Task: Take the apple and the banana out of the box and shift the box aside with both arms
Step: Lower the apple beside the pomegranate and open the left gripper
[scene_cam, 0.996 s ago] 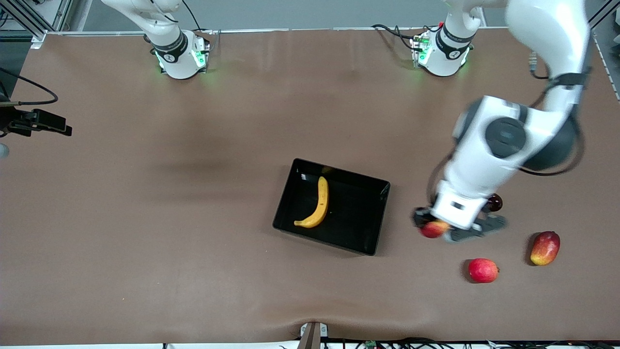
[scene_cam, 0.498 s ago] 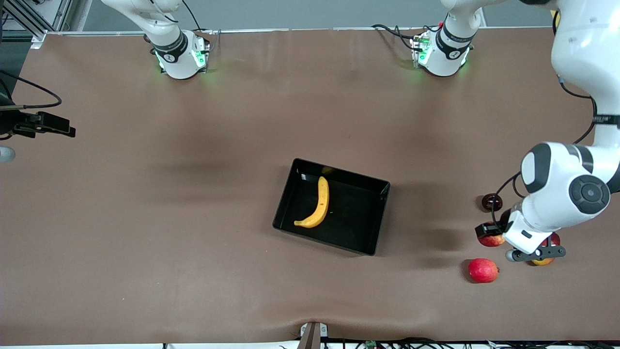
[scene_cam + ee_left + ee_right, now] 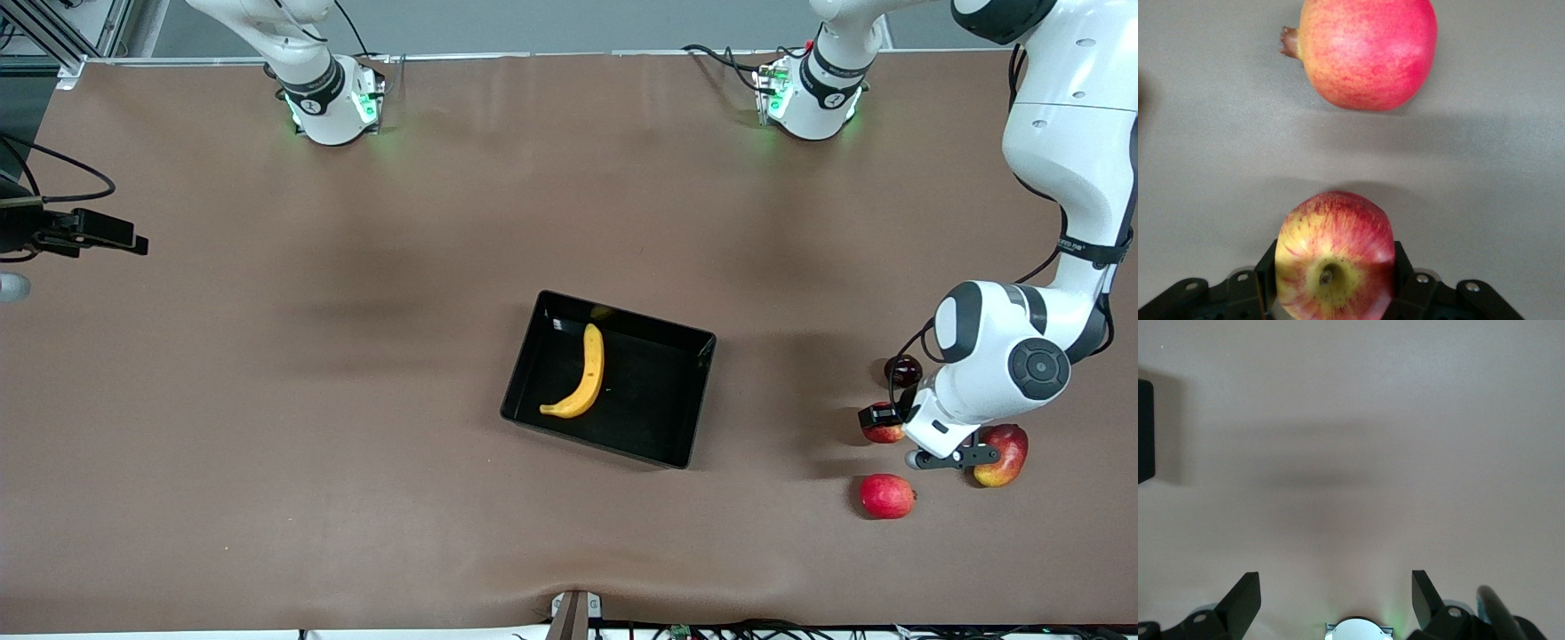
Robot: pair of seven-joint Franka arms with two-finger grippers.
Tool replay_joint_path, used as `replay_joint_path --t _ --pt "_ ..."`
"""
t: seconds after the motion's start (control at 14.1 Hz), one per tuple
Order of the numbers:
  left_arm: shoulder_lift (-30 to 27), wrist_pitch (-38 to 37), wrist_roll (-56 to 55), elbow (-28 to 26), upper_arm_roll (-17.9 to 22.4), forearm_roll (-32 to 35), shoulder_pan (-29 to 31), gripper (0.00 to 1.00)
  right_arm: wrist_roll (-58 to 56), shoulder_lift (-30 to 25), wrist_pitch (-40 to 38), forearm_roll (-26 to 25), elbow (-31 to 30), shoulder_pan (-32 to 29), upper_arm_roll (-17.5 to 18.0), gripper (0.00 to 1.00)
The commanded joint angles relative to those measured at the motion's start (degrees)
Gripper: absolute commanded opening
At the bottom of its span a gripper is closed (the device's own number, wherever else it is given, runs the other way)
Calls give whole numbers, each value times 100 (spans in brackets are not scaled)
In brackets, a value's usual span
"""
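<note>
Front view: we see the banana [image 3: 581, 373] in the box [image 3: 662, 432] mid-bench; the left end effector [image 3: 885, 425], at the box's 3 o'clock, holds the apple [image 3: 881, 433].

Left wrist view: we see its fingers [image 3: 1406, 279] clamped on the apple [image 3: 1334, 256].

Right wrist view: the right end effector [image 3: 1336, 595] waits with its fingers apart over bare bench [image 3: 1358, 420].

No legible text, labels or numbers in any view. The dark band on the left arm [image 3: 1089, 249] carries small white lettering, too small to read. The dark collars at the right arm's base [image 3: 313, 98] and the left arm's base [image 3: 827, 89] each bear a small round white mark, not decipherable. Fruits, box and table show no print.
</note>
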Motion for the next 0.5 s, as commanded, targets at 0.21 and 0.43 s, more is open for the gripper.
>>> replay_joint_path --t 0.21,0.43 --pt "52 221 -17 -116 -25 136 43 98 -60 340 667 129 53 -91 39 100" --pt "-27 257 -78 -90 -43 128 43 100 -42 490 711 138 62 -56 47 100"
